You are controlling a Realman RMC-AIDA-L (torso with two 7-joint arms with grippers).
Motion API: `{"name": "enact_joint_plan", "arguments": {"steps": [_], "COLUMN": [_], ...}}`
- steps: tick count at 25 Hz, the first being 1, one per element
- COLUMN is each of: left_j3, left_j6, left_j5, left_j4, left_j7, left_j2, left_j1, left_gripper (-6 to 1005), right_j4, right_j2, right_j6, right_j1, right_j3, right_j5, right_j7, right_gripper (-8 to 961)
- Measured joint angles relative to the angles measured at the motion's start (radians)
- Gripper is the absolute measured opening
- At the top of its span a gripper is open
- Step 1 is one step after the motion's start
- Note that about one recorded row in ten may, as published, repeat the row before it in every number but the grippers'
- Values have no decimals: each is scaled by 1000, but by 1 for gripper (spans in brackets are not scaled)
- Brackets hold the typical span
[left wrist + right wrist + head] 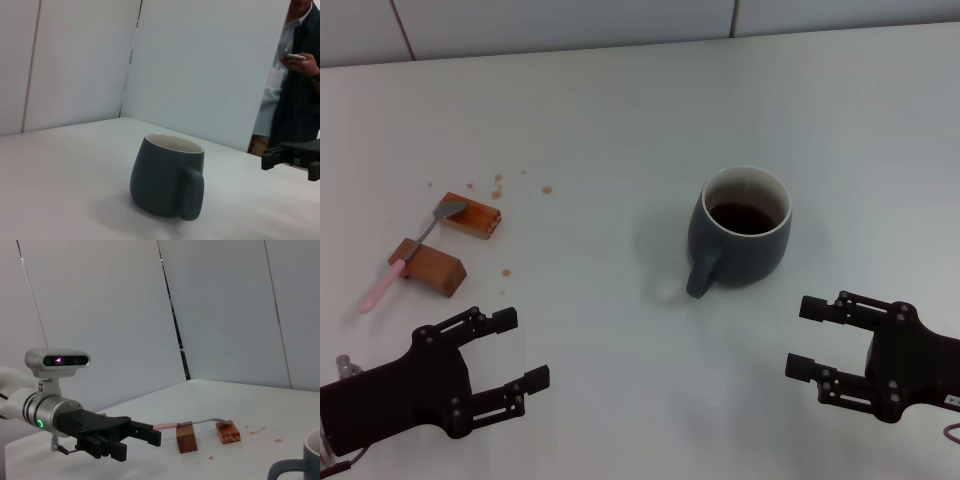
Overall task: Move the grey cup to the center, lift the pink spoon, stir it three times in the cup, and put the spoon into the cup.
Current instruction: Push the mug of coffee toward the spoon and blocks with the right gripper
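- My left end effector [512,352] hangs released and empty at the near left of the white worktop [620,110]; my right end effector [807,338] hangs released and empty at the near right.
- The squat dark grey-blue ceramic mug [742,235] stands upright, right of the middle, handle toward me, dark liquid inside; I judge it not yet centred.
- The slim pink-handled spoon with a silver bowl [405,258] lies across two small brown wooden blocks [427,266] at the far left, untouched.
- Every step remains.

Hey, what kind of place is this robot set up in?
Probably a lab or test booth, not a kitchen: a bare white table enclosed by plain white panels, with a person standing beside them. The only props are a grey cup, a pink spoon and wooden blocks.
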Motion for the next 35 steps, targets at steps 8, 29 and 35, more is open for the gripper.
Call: {"name": "enact_joint_plan", "arguments": {"steps": [8, 29, 35], "left_j3": [0, 8, 8], "left_j6": [1, 2, -3], "left_j5": [0, -5, -3], "left_j4": [0, 0, 0], "left_j7": [0, 0, 1], "left_j2": [0, 0, -2], "left_j1": [1, 0, -3], "left_gripper": [813, 814, 814], "right_j4": [0, 409, 523], "right_j2": [0, 0, 1], "right_j6": [-2, 338, 412], "right_j1": [2, 29, 96], "right_j3": [1, 317, 326], "right_j5": [3, 419, 419], "right_j7": [-2, -579, -765], "right_gripper": [690, 182, 7]}}
